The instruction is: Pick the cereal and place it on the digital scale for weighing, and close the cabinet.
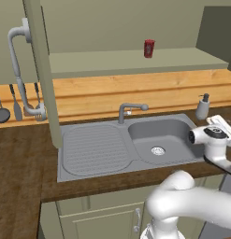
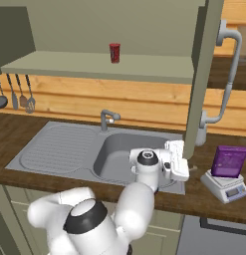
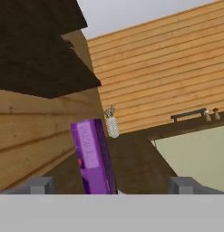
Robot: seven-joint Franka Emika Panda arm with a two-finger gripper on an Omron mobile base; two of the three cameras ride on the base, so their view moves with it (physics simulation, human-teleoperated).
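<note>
The cereal, a purple box, stands upright on the digital scale on the wooden counter right of the sink. My gripper hangs open over the sink's right rim, a short way left of the box and apart from it. In the hand view the cereal rises just ahead of the gripper, whose two tips stand wide apart and touch nothing. The hand also sits at the right edge of the left base view. The cabinet is open; one door stands edge-on at the left and the other door edge-on above the scale.
A red can stands on the cabinet shelf. The grey sink with its faucet lies below. A soap dispenser stands at the sink's right. Utensils hang on the wooden wall. The open door's handle juts out near the scale.
</note>
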